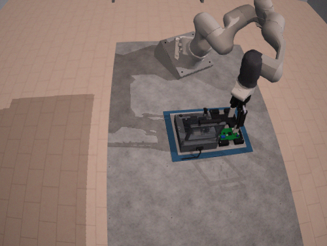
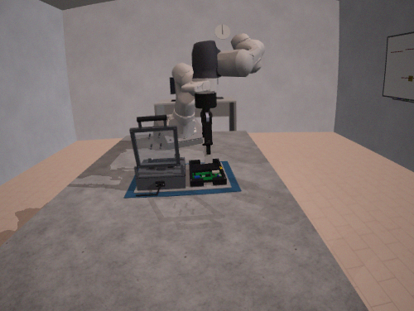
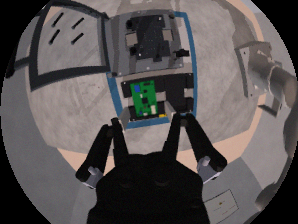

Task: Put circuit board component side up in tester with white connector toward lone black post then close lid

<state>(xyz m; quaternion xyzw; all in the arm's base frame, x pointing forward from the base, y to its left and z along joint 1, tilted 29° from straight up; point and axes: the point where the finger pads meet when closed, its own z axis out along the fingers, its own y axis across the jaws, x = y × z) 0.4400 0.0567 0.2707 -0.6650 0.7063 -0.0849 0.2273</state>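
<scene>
The green circuit board [image 1: 225,133] [image 2: 203,177] [image 3: 143,95] lies component side up in the black tray [image 2: 197,183] [image 3: 177,90]. Its white connector [image 2: 215,171] [image 3: 153,108] is at the end nearest the gripper in the wrist view. My gripper [image 1: 233,122] [image 2: 208,158] [image 3: 146,109] is open and empty. Its fingertips are low over the tray, one toward each side of the board's connector end; contact is unclear. The grey tester [image 1: 196,145] [image 2: 145,182] [image 3: 120,45] stands beside the tray. Its lid [image 2: 134,146] [image 3: 70,76] stands open. I cannot tell which black post stands alone.
Tester and tray stand side by side on a blue-bordered mat [image 1: 174,157] [image 2: 233,188] [image 3: 194,65]. The raised lid has a black handle [image 2: 151,118] on top. A black upright part [image 1: 205,110] [image 3: 182,53] stands at the tester's robot-side edge. A short black cable [image 1: 191,158] [image 2: 146,194] lies in front.
</scene>
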